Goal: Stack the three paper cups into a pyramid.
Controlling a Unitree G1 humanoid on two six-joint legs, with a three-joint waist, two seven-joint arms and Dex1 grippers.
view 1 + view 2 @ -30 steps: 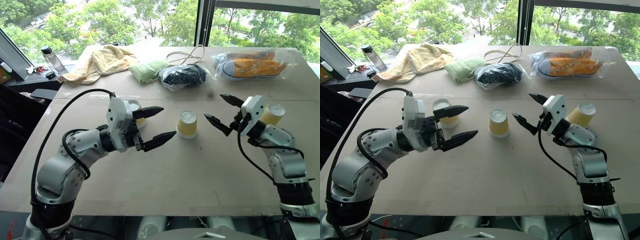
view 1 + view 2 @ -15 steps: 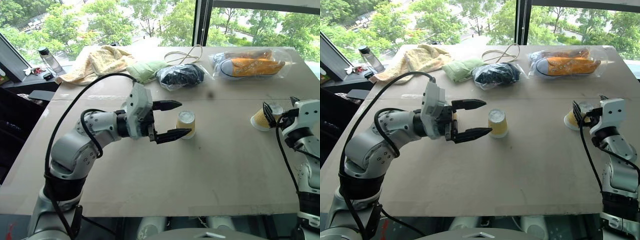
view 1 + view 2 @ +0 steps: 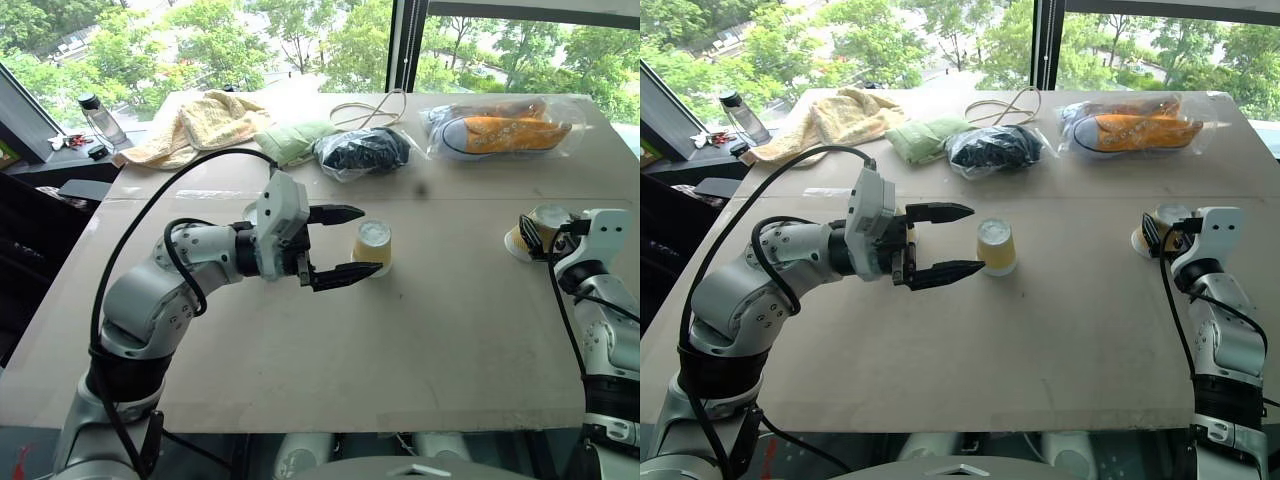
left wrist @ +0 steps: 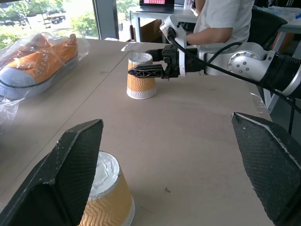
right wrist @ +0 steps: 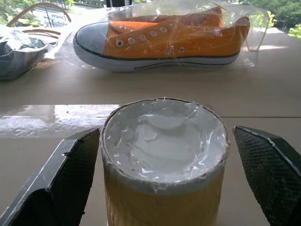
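Note:
Three upside-down yellow-orange paper cups stand on the brown table (image 3: 400,340). The middle cup (image 3: 374,236) stands below and just beyond the tips of my open left gripper (image 4: 167,118), close to one finger (image 4: 70,165) and apart from the other. The left wrist view has the same cup (image 4: 107,197) low beside that finger. A second cup (image 3: 251,210) is mostly hidden behind the left gripper's body. The right cup (image 5: 162,188) stands upright between the spread fingers of my open right gripper (image 5: 167,128), near the table's right edge.
Along the far side lie an orange shoe in a clear bag (image 3: 505,130), a dark bundle in plastic (image 3: 365,150), a green cloth (image 3: 295,140), a yellow towel (image 3: 200,120) and a looped cord (image 3: 370,105). A person in a white shirt (image 4: 221,19) sits beyond the table's right side.
My right gripper has swung from pointing at the middle cup out to the right and now flanks the right cup. The view has hardly shifted; the left gripper has hardly moved.

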